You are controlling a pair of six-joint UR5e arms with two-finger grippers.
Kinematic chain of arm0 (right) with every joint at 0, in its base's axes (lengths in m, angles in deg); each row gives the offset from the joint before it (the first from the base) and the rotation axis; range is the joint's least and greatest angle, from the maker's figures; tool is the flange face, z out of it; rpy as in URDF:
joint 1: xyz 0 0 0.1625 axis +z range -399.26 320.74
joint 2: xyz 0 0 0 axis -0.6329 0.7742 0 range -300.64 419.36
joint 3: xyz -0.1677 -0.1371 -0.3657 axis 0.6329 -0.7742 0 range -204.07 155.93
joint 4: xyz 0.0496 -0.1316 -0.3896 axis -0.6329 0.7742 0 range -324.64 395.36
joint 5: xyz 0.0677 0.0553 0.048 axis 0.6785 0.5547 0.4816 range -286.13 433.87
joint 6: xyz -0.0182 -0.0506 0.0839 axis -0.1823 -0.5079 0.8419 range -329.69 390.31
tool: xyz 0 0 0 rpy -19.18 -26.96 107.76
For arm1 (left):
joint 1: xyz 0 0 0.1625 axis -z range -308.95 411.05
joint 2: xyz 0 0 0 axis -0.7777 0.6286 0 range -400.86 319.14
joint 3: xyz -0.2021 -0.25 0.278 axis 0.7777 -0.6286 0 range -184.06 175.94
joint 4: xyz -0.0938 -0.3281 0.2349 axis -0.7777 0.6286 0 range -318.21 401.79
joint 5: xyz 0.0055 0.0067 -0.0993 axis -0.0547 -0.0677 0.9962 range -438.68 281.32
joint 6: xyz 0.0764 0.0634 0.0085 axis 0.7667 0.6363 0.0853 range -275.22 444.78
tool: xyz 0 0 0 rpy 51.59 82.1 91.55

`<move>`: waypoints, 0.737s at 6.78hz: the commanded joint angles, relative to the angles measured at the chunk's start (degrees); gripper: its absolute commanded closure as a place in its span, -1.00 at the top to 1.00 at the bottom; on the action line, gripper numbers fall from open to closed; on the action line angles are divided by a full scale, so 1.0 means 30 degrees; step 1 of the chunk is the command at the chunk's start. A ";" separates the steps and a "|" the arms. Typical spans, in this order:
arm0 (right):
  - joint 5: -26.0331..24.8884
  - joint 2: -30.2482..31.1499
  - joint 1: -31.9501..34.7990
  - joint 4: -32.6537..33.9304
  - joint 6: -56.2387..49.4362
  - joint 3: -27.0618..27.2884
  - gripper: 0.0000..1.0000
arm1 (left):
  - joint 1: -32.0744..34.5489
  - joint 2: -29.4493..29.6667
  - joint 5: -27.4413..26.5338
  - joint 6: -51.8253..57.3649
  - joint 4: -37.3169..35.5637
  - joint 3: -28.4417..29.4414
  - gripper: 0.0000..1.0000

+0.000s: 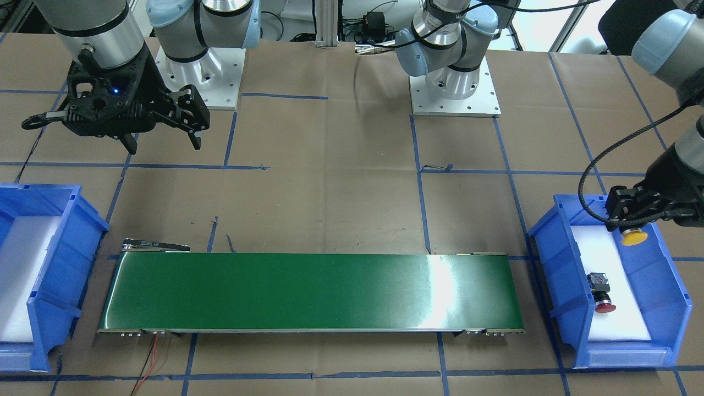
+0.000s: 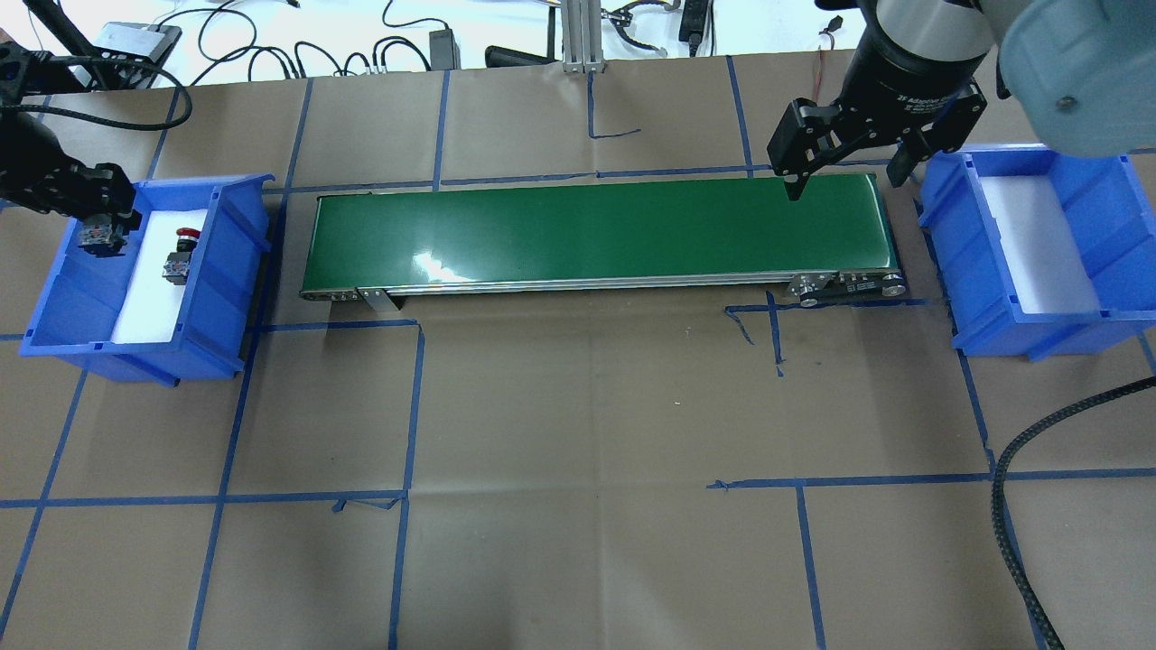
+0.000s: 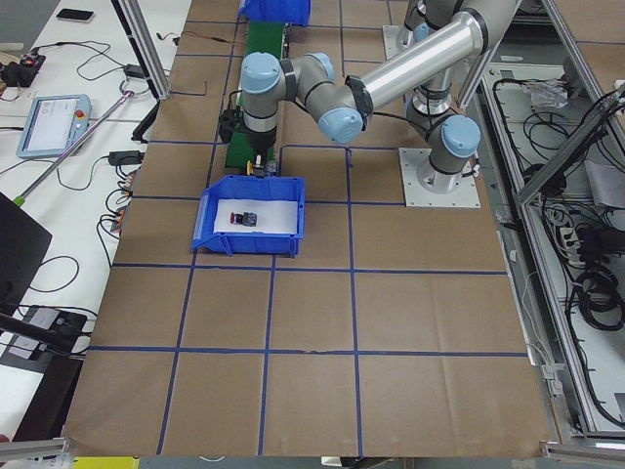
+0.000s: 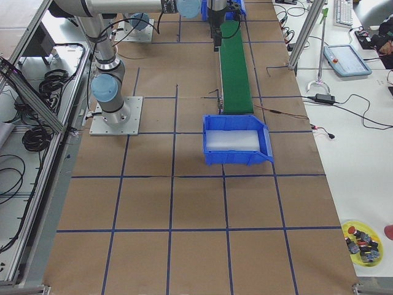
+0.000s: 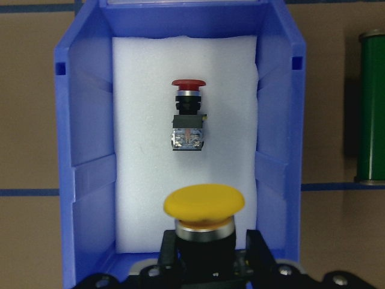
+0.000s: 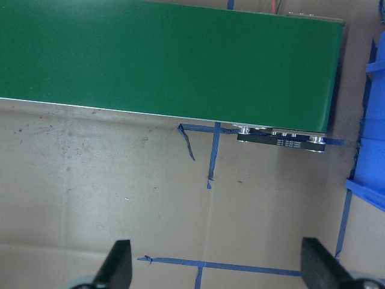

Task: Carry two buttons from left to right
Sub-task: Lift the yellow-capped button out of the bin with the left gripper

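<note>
The left gripper (image 1: 632,219) is seen closed on the black body of the yellow button (image 5: 204,206), whose mushroom cap juts out beyond the fingertips. The button is held over the white foam (image 5: 138,120) lining the left bin (image 5: 277,120). It looks lifted off the foam, though that cannot be told for certain. In the left wrist view the red button (image 5: 187,114) lies on its side on the foam at twelve o'clock from the yellow one, apart from it and ungripped.

In the overhead view the green conveyor belt (image 2: 596,226) is found at three o'clock from the left bin, and nothing is carried on it. Over the belt's three o'clock end the right gripper (image 2: 846,176) hangs with its jaws spread wide and nothing between them. Just beyond, at three o'clock again, stands the right bin (image 2: 1030,316), in which only white foam shows.

The task is judged to be at its very start: the first button has been grasped but not delivered. The transfer of the yellow button to the right side is left to do, as is the whole handling of the red one.
</note>
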 commanded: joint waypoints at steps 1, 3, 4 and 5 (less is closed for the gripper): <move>0.0022 -0.0013 0.0023 0.0054 0.0029 0.0020 1.00 | 0.3458 0.0025 -0.0096 -0.4044 -0.0201 0.0026 -0.75; 0.0022 -0.0013 0.0023 0.0055 0.0030 0.0020 1.00 | 0.7238 0.0346 -0.0096 -0.8795 -0.0611 -0.0616 -0.75; 0.0022 -0.0013 0.0023 0.0054 0.0030 0.0020 1.00 | 0.8213 0.0783 -0.0154 -0.9771 -0.1222 -0.0735 -0.75; 0.0022 -0.0013 0.0023 0.0054 0.0030 0.0020 1.00 | 0.8542 0.1832 -0.0416 -1.0448 -0.2881 -0.0910 -0.74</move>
